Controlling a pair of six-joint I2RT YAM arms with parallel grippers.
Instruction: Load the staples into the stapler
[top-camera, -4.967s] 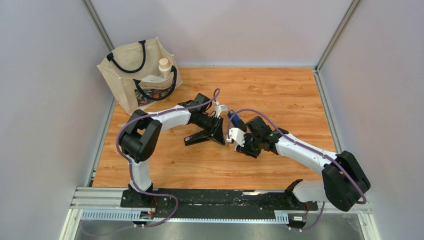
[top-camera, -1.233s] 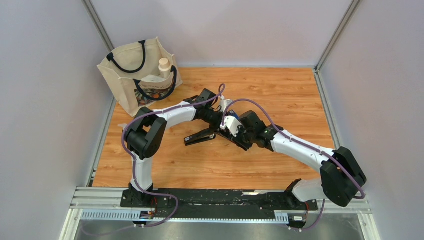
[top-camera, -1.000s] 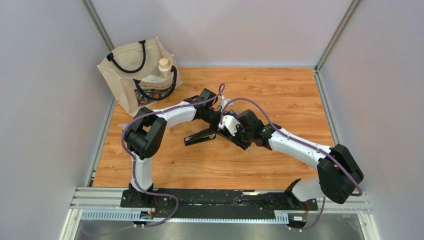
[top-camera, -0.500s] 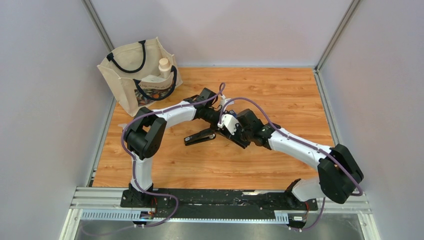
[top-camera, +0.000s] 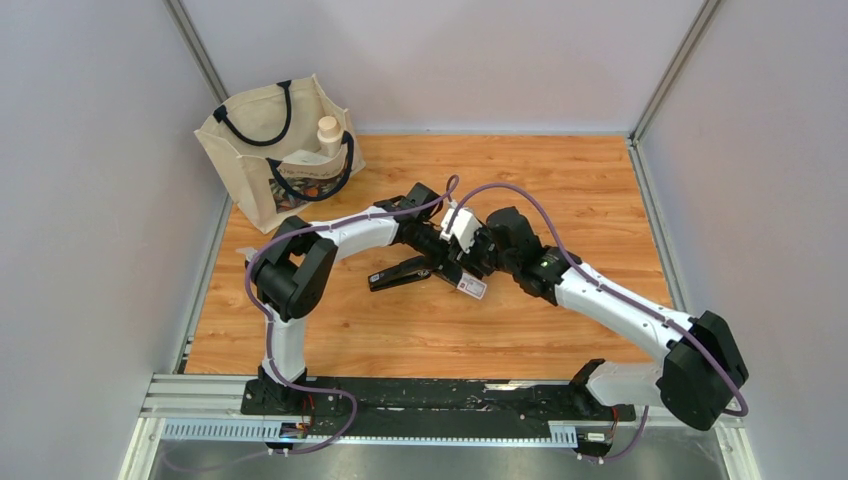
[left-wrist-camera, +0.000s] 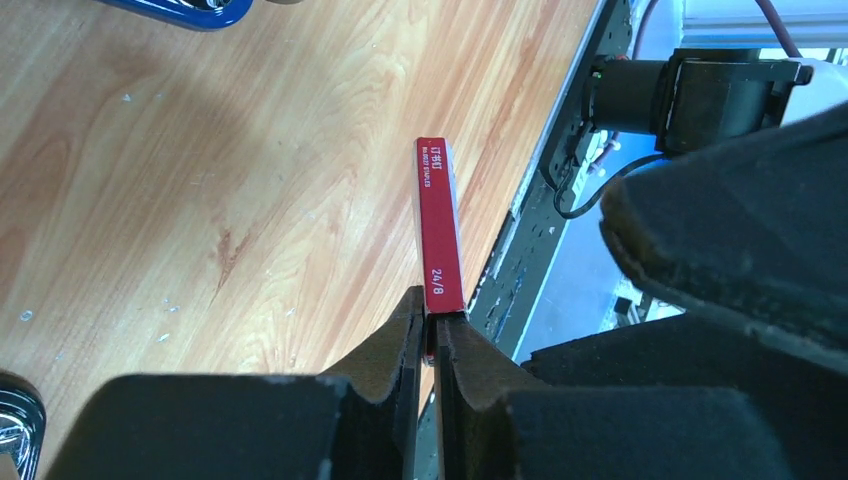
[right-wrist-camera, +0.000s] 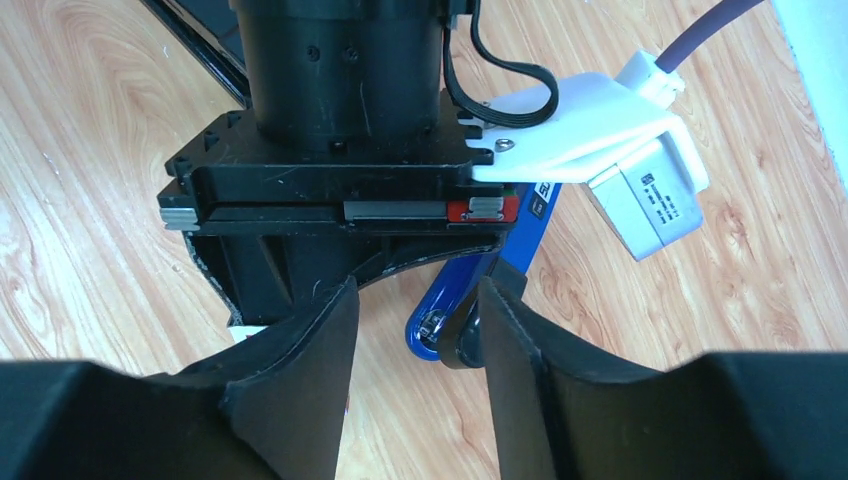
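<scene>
Fingers (left-wrist-camera: 405, 350) of the left gripper (left-wrist-camera: 428, 345) are pressed onto the small flat white box of staples with a red side and dark print (left-wrist-camera: 438, 235), pinching it at 1 end so that it sticks out past the tips, above the orange wooden table (left-wrist-camera: 200, 180). From above, the left gripper (top-camera: 452, 272) sits near the middle of the table (top-camera: 560, 180), and the box of staples (top-camera: 472, 288) shows as a small white piece with a bit of red just below the tips. Just to its left lies an all-black stapler (top-camera: 400, 272), flat on the wood. The right gripper (right-wrist-camera: 410, 330) has its 2 black fingers (right-wrist-camera: 300, 350) spread apart with nothing between them. It hangs just to the right of the left arm's black wrist block (right-wrist-camera: 340, 150), very close to it. Past the fingers, the blue desk stapler with a black strip (right-wrist-camera: 470, 300) lies on the wood, partly hidden under the left wrist block, and only its rounded end shows well. In the left wrist view, a shiny blue edge of this stapler (left-wrist-camera: 180, 10) peeks in at the top. A cream cloth tote bag with dark blue handles (top-camera: 285, 150) stands at the far left corner of the table, with a pale bottle (top-camera: 328, 133) poking out of it.
</scene>
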